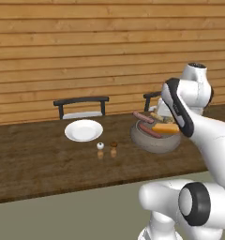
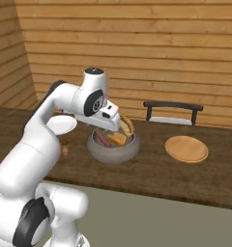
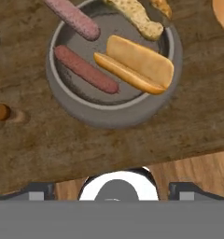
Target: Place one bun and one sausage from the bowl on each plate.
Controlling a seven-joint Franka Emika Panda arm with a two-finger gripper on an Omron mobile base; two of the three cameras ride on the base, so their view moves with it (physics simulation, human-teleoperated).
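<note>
The gripper (image 2: 113, 126) is hanging spread and empty above the grey bowl (image 3: 111, 114), touching nothing. Inside are lying two buns (image 3: 137, 65) and two sausages (image 3: 86, 69). The white plate (image 1: 83, 130) and wooden plate (image 2: 186, 148) are flanking it, well apart.

I see a long dark wooden table (image 1: 44, 164) running across in front of the plank wall. On it, toward the left, sits the white plate (image 1: 83, 130), and just near of it stand two small shakers (image 1: 100, 146) side by side. Right of those rests the grey bowl (image 1: 154, 139), close to the table's near edge in my hand view. Further right, well apart from the bowl, lies the tan wooden plate (image 2: 186, 148).
</note>
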